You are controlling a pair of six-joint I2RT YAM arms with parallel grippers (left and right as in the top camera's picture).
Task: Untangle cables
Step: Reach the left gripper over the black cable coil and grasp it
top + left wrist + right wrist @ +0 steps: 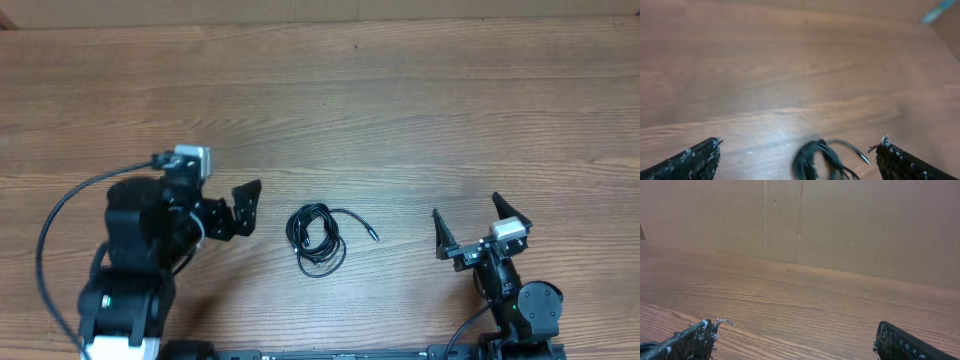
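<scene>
Though near left claw, cables free, untouched.

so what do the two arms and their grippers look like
Both are black. The left arm trails a thick black cable and carries a pale grey block; the right arm too. The left gripper and right gripper have tapered, rough-surfaced black fingers.

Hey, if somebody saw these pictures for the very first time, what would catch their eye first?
First, the small black coil of cables lying alone in the middle of the wooden table, with one plug end trailing out. Then the two open grippers on either side of it: the left gripper close beside the coil, the right gripper farther off.
</scene>
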